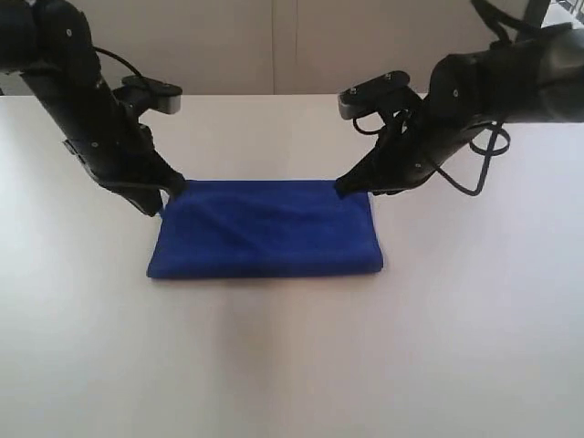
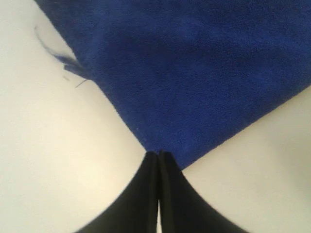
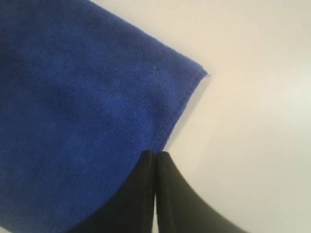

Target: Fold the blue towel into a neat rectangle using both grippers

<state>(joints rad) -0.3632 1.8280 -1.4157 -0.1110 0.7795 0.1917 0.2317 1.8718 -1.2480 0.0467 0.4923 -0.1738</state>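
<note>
The blue towel [image 1: 266, 230] lies doubled over as a wide rectangle in the middle of the white table, its rounded fold toward the front. My left gripper [image 1: 172, 193] is shut in the air above the towel's front left corner. In the left wrist view that corner of the towel [image 2: 194, 73] lies below the closed tips of the gripper [image 2: 158, 153], and a loose thread [image 2: 65, 62] trails off another corner. My right gripper [image 1: 343, 190] is shut in the air near the far right corner. In the right wrist view its tips [image 3: 155, 153] hang above the stitched edge of the towel [image 3: 73, 111], a short way from a free corner.
The white table [image 1: 292, 365] stretches out on every side of the towel. Both black arms slope down from the back corners, and a cable [image 1: 479, 169] loops beside the right one. A pale wall stands behind the table.
</note>
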